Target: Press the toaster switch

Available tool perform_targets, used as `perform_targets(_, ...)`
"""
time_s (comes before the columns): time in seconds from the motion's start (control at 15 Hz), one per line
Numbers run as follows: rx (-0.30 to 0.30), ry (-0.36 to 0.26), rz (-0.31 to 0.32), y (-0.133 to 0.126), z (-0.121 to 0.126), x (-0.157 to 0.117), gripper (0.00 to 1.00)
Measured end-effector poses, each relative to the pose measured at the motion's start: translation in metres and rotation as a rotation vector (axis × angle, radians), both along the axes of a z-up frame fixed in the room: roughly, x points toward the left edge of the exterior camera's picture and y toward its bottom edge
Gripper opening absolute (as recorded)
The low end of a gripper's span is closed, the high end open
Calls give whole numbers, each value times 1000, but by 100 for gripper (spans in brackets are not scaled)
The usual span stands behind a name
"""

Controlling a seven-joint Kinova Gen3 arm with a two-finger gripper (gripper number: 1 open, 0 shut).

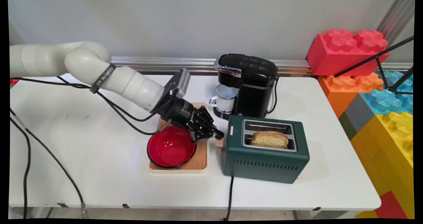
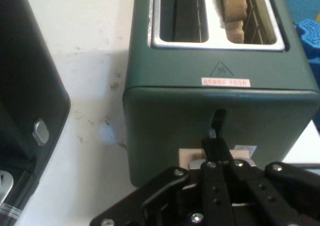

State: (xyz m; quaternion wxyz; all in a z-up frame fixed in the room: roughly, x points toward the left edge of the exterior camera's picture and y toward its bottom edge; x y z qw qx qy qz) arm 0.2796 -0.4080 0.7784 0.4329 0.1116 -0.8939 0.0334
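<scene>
Claw (image 1: 218, 135): fingers pressed together on the pale lever (image 2: 192, 156) at the green toaster's (image 1: 266, 149) end — at the toaster's 9 o'clock.
Toaster: one bread slice (image 1: 269, 139) in the near slot; a red-lettered sticker, unreadable, under a heat triangle.
Bowl (image 1: 171, 147): red, on a wooden tray (image 1: 200, 161).
Coffee machine (image 1: 246, 83): black, at the toaster's 11 o'clock — white mug (image 1: 225, 99) under it.
Counter (image 1: 82, 144): white; grey wall behind, big toy bricks (image 1: 347, 50) at 3 o'clock.

Matt green toaster (image 1: 264, 158); glossy bowl (image 1: 171, 147)
</scene>
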Motion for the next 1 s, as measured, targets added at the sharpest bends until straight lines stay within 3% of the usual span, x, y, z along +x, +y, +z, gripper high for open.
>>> perform_targets(1.0,21,-38,-8,-2,-12,-4,0)
